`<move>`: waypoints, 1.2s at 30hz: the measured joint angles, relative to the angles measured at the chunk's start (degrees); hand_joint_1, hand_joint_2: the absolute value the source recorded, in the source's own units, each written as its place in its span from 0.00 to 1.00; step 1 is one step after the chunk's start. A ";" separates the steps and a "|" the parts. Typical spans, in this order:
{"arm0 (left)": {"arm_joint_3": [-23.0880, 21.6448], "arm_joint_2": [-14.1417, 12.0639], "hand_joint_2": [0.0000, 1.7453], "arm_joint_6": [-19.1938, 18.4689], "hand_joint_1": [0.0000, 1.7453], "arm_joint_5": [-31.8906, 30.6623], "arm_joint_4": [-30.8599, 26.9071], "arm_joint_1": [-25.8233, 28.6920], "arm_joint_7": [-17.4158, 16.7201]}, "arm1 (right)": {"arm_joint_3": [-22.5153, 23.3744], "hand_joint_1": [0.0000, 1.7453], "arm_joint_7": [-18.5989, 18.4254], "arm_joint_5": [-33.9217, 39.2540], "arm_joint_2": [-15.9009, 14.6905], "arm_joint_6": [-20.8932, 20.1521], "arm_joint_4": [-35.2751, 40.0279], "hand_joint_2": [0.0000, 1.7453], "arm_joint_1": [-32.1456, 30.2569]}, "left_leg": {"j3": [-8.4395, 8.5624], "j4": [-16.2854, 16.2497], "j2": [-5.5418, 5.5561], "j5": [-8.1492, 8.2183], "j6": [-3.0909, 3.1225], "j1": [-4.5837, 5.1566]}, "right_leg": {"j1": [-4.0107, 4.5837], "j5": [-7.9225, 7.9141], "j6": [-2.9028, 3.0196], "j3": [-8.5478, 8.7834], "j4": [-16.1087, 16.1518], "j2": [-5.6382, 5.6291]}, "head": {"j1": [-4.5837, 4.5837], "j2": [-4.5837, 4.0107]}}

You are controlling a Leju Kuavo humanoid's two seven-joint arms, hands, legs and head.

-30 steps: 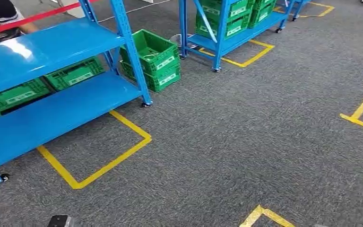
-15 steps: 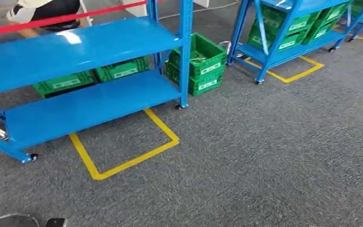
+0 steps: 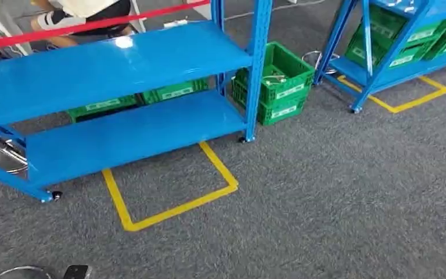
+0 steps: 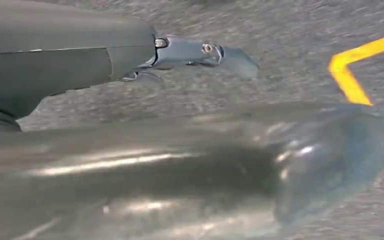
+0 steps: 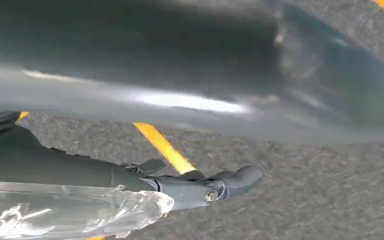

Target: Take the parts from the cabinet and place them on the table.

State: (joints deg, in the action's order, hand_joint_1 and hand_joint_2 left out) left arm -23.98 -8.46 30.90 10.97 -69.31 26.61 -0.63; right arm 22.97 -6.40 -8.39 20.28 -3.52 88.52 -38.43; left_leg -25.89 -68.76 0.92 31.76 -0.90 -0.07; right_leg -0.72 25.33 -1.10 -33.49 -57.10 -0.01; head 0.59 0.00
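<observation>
Cabinet: I am looking at a blue metal rack with two flat shelves [image 3: 110, 61], standing at my 10 to 11 o'clock on castors; both shelf tops are lying bare.
Parts: I am making out pale loops in the open top of two stacked green plastic crates [image 3: 279, 87] at 12 o'clock, just beside the rack's corner post; they are too small for me to tell what they are.
Low crates: more green slotted crates [image 3: 171, 92] are sitting on the floor behind the lower shelf.
Floor: a yellow tape outline [image 3: 174, 206] is marking the grey carpet [image 3: 337, 192] in front of the rack.
Second rack: another blue rack holding green crates [image 3: 377, 70] is standing at 1 to 2 o'clock.
Person: someone [image 3: 87, 11] is sitting behind a red bar [image 3: 81, 26] at 11 o'clock.
Left hand [image 4: 180, 52]: it is hanging over the carpet, thumb stretched out, gripping nothing.
Right hand [image 5: 200, 187]: it is hanging over the carpet with crinkled clear plastic [image 5: 70, 210] lying along it; I cannot tell whether it is gripping it.
</observation>
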 joint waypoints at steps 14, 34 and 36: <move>-1.68 -0.72 0.00 2.08 0.00 2.10 -0.87 0.05 0.04 | -0.02 0.00 0.11 -0.46 -0.04 -0.55 0.28 0.00 0.27 | -8.63 11.05 -1.56 -8.17 1.92 0.26 | -0.45 7.32 -2.50 13.28 -6.04 0.23 | -0.17 -0.02; -5.09 -1.68 0.00 5.51 0.00 4.54 -0.98 -0.62 0.07 | 0.05 0.00 0.07 -0.87 -0.07 -1.79 1.07 0.00 -0.86 | -11.08 -5.00 -0.14 5.49 -1.44 -0.27 | 0.17 3.36 0.72 3.41 -0.86 1.87 | -0.59 0.02; -5.16 -1.68 0.00 5.53 0.00 4.55 -0.98 -0.55 0.07 | 0.05 0.00 0.07 -0.85 -0.07 -1.82 1.07 0.00 -0.86 | -10.55 -0.46 -0.39 0.02 -1.44 -0.27 | 0.17 4.42 0.72 4.97 -0.78 3.13 | -0.59 0.02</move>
State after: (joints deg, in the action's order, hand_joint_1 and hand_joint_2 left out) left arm -29.14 -10.14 36.44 15.52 -70.29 26.06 -0.57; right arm 23.02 -6.34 -9.25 20.22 -5.33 89.59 -39.29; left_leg -36.44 -69.22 0.53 31.78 -2.34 -0.34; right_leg -0.55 29.75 -0.38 -28.53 -57.88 3.12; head 0.00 0.02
